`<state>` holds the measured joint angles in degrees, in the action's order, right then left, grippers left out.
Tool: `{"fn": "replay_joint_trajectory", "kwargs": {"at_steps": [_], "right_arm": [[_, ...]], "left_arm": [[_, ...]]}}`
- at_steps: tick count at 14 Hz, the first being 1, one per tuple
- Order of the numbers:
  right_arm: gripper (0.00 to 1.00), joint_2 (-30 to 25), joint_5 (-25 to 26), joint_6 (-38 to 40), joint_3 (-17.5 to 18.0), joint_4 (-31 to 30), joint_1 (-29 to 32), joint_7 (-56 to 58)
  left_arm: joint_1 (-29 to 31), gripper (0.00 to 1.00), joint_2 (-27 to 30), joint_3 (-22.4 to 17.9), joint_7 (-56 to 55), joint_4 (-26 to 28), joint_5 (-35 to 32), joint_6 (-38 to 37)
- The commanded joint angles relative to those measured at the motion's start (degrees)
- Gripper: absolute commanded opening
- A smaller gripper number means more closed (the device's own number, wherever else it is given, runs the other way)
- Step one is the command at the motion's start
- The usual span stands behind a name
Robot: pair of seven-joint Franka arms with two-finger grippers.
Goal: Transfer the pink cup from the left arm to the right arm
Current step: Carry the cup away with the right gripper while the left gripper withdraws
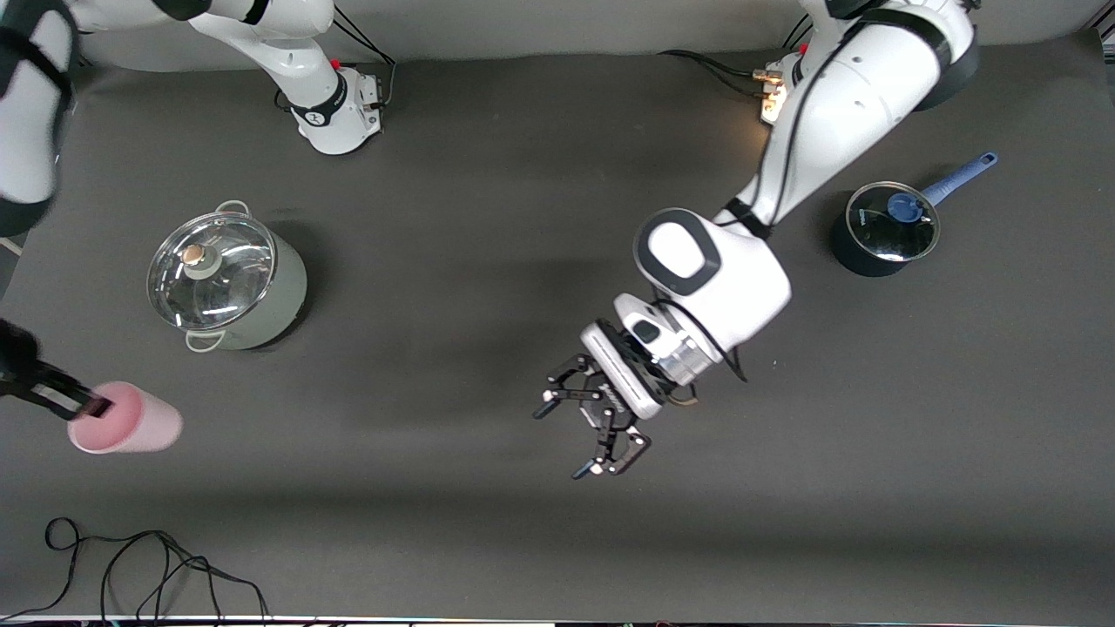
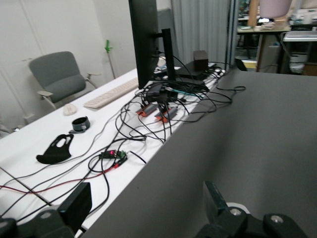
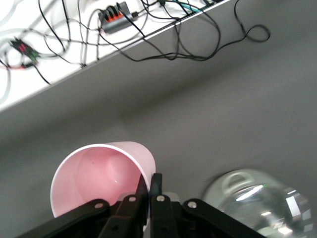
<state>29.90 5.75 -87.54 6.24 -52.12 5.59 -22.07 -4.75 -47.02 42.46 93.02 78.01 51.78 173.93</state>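
A: Pink cup — where?

B: Up off the worktop, at the right arm's end, lying tipped on its side with the open mouth turned toward the right gripper. It hangs over bare worktop, lower in the front view than the big steel pot.

A: Held how?

B: By the rim. In the right wrist view the two slim black fingers are pressed together on the cup's wall, one inside the mouth, one outside. Jaws pinching the pink cup, then. Inside of the cup looks plain pink, nothing in it that I can make out.

A: Left gripper?

B: Out over the middle of the worktop, well apart from the cup. Jaws spread wide, nothing between them. Left wrist view shows both finger ends at the frame's edge with bare grey surface between. That arm is moving.

A: Other things on the worktop?

B: The big steel pot with a glass lid and brass-coloured knob, toward the right arm's end. A small dark saucepan with a blue handle and glass lid toward the left arm's end, beside the left arm. A loose black cable lies near the front camera's edge, right arm's end.

A: Pot visible from the right wrist?

B: Yes, its glass lid shows blurred, just beside the fingers and to the right of the cup.
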Motion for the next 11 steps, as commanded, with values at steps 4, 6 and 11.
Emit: {"fn": "replay_joint_trajectory", "kwargs": {"at_steps": [4,6,11], "right_arm": [[0.0,-1.51,-0.83,5.8,0.09,-1.92,5.13,26.11],[0.0,-1.25,-1.18,2.14,0.09,-5.95,5.31,26.38],[0.0,-1.51,-5.05,-13.32,-0.52,-21.24,5.4,31.82]], "left_arm": [[18.79,1.0,10.63,-4.39,-0.56,10.94,-10.09,-32.18],[24.41,1.0,10.89,-5.37,-1.26,10.15,-16.08,-43.18],[32.43,1.0,11.86,-11.16,-3.54,9.97,-31.26,-59.39]]}}
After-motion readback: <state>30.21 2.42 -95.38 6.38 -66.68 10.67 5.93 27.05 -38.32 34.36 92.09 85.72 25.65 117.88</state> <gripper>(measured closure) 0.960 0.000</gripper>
